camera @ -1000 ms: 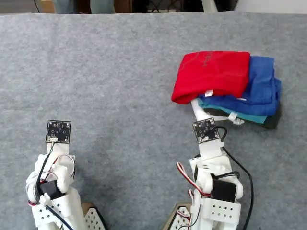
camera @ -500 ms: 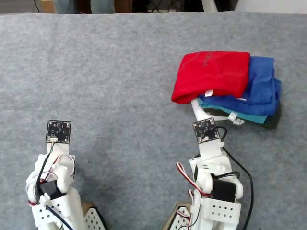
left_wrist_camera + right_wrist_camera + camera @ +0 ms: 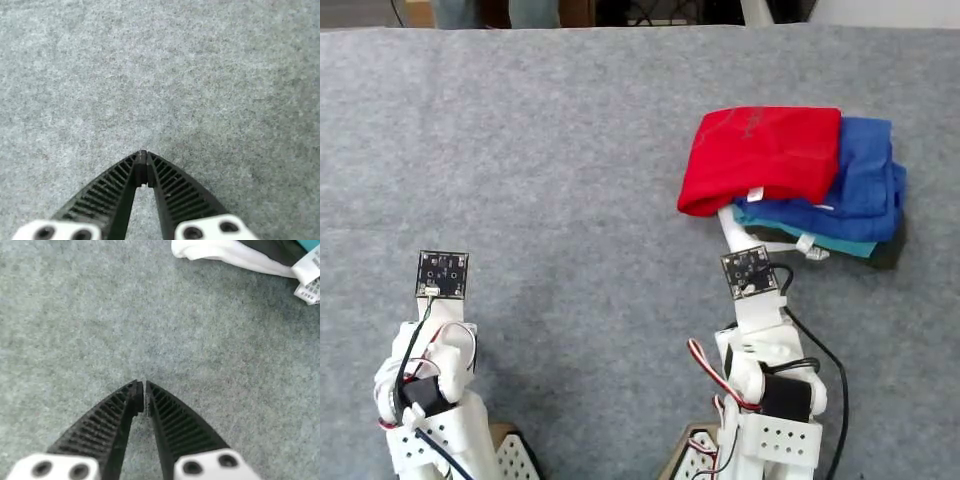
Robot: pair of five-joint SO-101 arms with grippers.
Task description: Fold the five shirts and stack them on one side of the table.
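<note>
Five folded shirts lie in one stack on the right half of the counter, which is covered in grey felt-like cloth. The red shirt sits on top, shifted toward the middle of the counter so that its edge overhangs the layers below. The blue shirt lies under it and shows along the far-right side, and the teal shirt peeks out as a thin band along the near edge. A dark shirt shows at the near-right corner at the bottom of the pile. The white shirt juts out from beneath the red one toward the right arm, with small labels lying beside it on the cloth.

The right hand is clenched and grasps nothing; its black ribbed fingers meet at the tips with only a sliver between them. It hangs over bare grey cloth near the stack but apart from it, with the white shirt's edge and the labels just ahead of it.

The left arm is at the near-left of the counter, well apart from the shirts. The left hand is also clenched, fingertips touching, holding nothing, over bare grey cloth
</note>
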